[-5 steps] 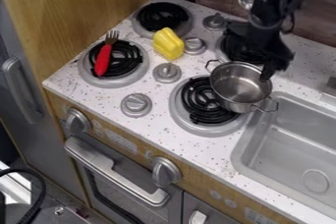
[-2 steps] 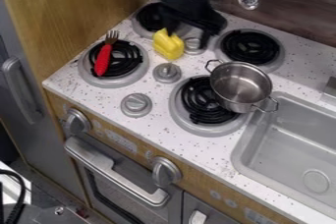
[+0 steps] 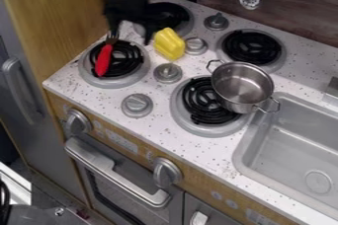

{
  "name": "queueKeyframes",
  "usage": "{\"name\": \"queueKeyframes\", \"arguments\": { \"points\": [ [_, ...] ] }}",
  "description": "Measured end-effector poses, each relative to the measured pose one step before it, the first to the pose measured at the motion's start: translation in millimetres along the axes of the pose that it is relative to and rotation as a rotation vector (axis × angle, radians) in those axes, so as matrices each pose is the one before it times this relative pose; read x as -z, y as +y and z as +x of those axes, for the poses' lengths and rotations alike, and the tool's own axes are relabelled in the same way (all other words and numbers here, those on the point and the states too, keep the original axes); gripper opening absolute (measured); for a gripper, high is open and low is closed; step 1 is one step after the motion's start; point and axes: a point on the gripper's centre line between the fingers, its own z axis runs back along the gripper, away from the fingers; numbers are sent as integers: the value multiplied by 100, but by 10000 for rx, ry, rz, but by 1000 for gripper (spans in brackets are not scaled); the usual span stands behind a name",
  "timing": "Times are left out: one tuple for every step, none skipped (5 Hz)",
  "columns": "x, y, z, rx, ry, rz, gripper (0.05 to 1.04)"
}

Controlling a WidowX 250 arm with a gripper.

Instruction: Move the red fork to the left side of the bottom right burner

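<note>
We see the red-handled fork (image 3: 104,62) lying on the bottom left burner (image 3: 136,74) — its prongs look brown; the gripper (image 3: 131,36) has its fingers spread apart near those prongs; a shiny pot (image 3: 231,83) sits partly over the bottom right burner (image 3: 196,101).

- Just below my end effector (image 3: 131,37), I see the fork (image 3: 103,61): smooth, red, plastic-looking handle, dull metal tines.
- Near the end effector, the yellow object (image 3: 170,44) looks like smooth plastic with a slight sheen.
- Well apart from it, I make out the pot (image 3: 243,83) in shiny, smooth metal.
- Farther from it, the sink (image 3: 290,145) looks smooth, matt grey.
- Beside it, the panel (image 3: 66,17) shows wood grain.
</note>
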Motion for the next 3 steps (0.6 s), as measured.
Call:
{"name": "queueKeyframes", "arguments": {
  "points": [
    [2099,3407,-1394,-708,740,346,1000],
    [1350,2351,-674,-726,400,-59,1000],
    [786,-437,-541,-101,433,-573,996]
  ]
}}
